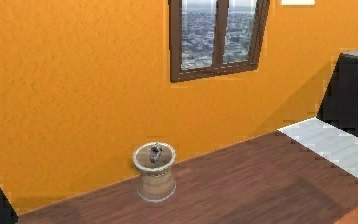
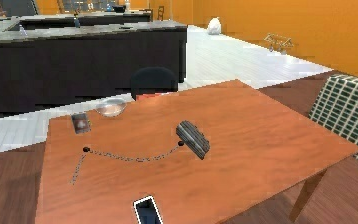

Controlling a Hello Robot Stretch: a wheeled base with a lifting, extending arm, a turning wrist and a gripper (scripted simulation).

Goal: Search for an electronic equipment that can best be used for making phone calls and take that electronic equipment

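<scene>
Inventory, as I read it from the remote station.

Arm side view:
- Worktop (image 2: 257,150): brown wood, rectangular, one leg visible under its right corner.
- Phone (image 2: 147,210): flat slab with a white rim and dark screen. It lies at the worktop's near edge, left of the middle, and is partly cut by the picture's bottom edge.
- Dark oblong device (image 2: 194,138): lies flat and slanted near the worktop's middle. I cannot tell what it is.
- Thin chain-like cord (image 2: 127,155): runs across the worktop from near the left edge to just beside the dark oblong device.
- Small grey object (image 2: 80,123): near the far left corner, too small to name.
- Shallow grey dish (image 2: 111,108): at the far edge, just right of the small grey object.
- Dark chair back (image 2: 153,80): rises behind the far edge.
- Long dark counter (image 2: 87,55): stands beyond the worktop on pale tiled floor (image 2: 227,60).
- Checked armchair (image 2: 347,110): off the worktop's right end.
- Orange wall (image 2: 317,25): at the far right.

Forward view:
- Orange wall (image 1: 77,80) with a brown-framed window (image 1: 217,38).
- Beige pedestal pot (image 1: 155,172): on the wooden floor (image 1: 247,190), close to the wall, with something dark inside.
- Dark cabinet (image 1: 349,95): at the right edge, beside pale flooring (image 1: 332,140).

Hand: I cannot tell its state.
</scene>
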